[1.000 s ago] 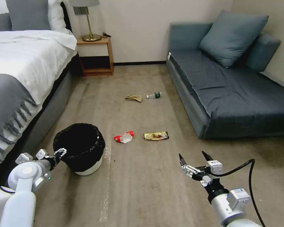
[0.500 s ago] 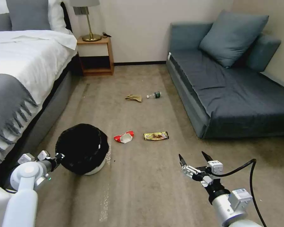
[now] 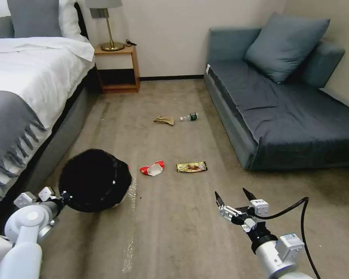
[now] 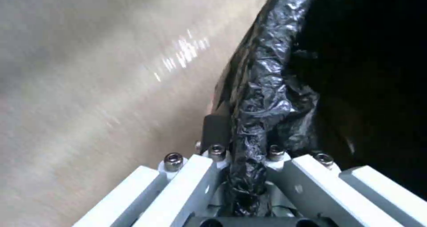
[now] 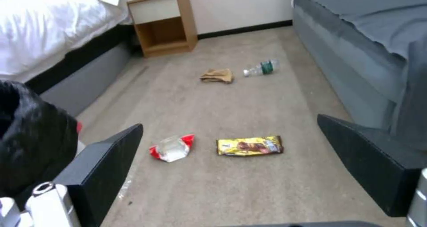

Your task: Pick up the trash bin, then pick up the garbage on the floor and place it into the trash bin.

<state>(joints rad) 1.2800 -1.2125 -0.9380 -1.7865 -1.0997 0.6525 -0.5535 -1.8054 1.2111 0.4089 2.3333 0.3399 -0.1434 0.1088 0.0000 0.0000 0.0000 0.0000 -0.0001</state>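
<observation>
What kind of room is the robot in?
Probably a hotel bedroom. There is a made bed with white sheets, a wooden nightstand with a brass lamp on it, and a blue-grey sofa across the carpet.

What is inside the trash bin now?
The trash bin, clamped at its rim by the left end effector, shows only its crinkly black bag. The inside is dark, so any contents cannot be seen.

Red-and-white wrapper [image 5: 171,148] beside gold wrapper [image 5: 249,145] (apart).
</observation>
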